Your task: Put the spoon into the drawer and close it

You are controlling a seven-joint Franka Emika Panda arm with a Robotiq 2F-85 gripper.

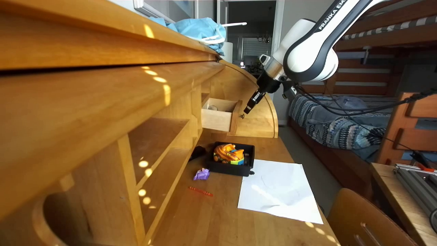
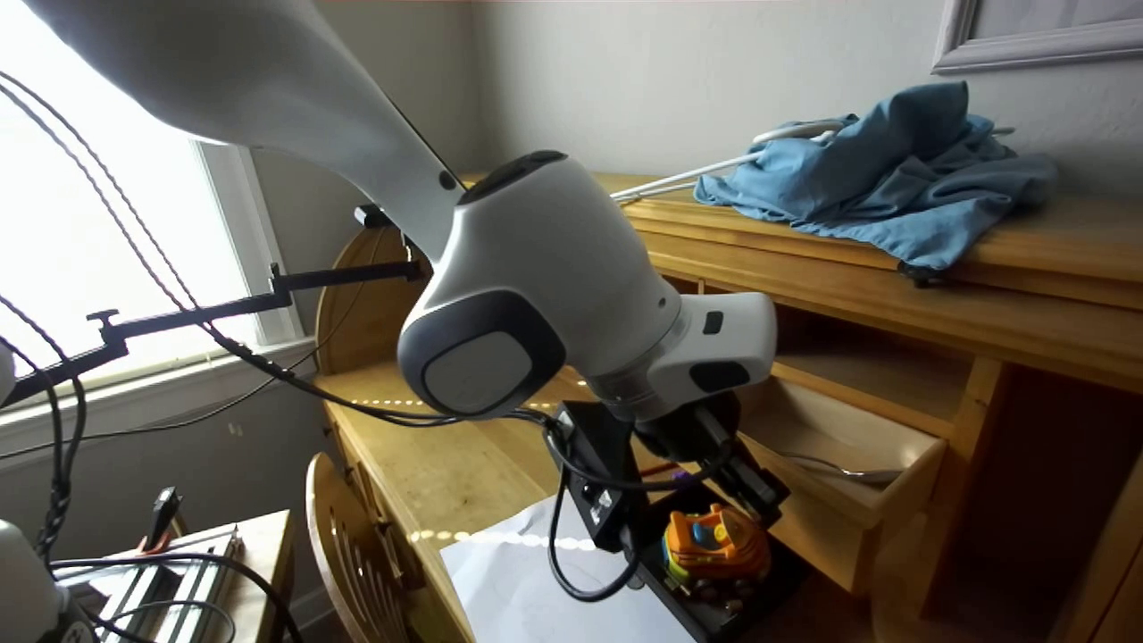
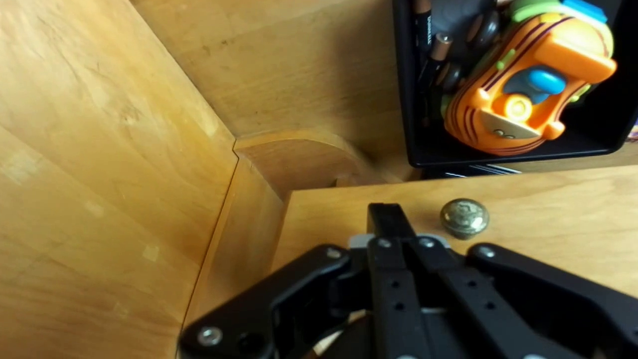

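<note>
- Your tool [image 3: 391, 222] is pressed together, pinching nothing, near the front of the drawer [image 1: 218, 120], beside its knob [image 3: 464, 218], presumably for pushing it closed.
- The spoon [image 2: 868, 475] lies inside that drawer, likely for storage.
- You have one each: spoon, drawer, knob, black tray [image 1: 226, 168], orange toy [image 1: 228, 153], paper sheet [image 1: 280, 189].

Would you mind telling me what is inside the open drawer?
In an exterior view, a silvery spoon lies inside the drawer. The front panel and the robot arm cover some of its interior, so anything there cannot be seen.
</note>
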